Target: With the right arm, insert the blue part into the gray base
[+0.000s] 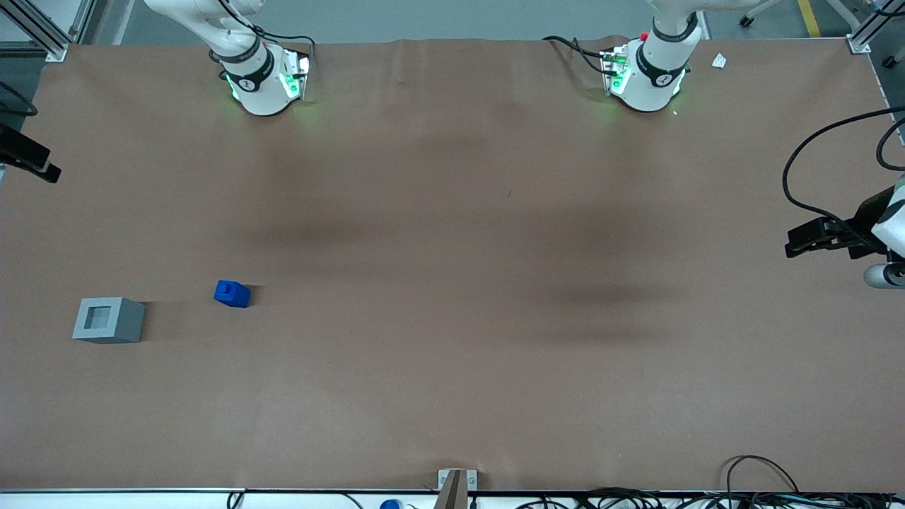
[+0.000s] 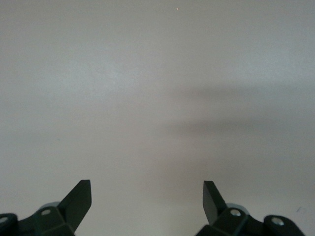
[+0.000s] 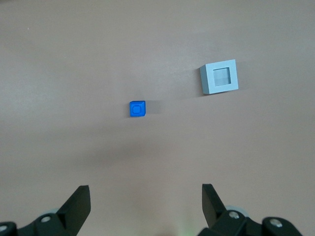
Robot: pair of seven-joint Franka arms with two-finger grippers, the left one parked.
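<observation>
Right now the small bright blue plastic block [image 3: 138, 108] with its little stub pointing up sits on the brown table [image 1: 452, 353], well below the black two-finger gripper [image 3: 146, 201] of the white right arm; the gripper hangs high over it, and the block lies a little ahead of the spot between the fingertips, so I think the arm has to go forward a bit and then a long way down; the block looks almost square from above, so it has no long side to line up with; the light gray cube with the square socket [image 3: 219, 77] stands near the blue block, well apart from it and farther out from the gripper, hole facing up; the gripper's fingers [image 3: 78, 201] are spread wide apart; they hold nothing and touch nothing.
</observation>
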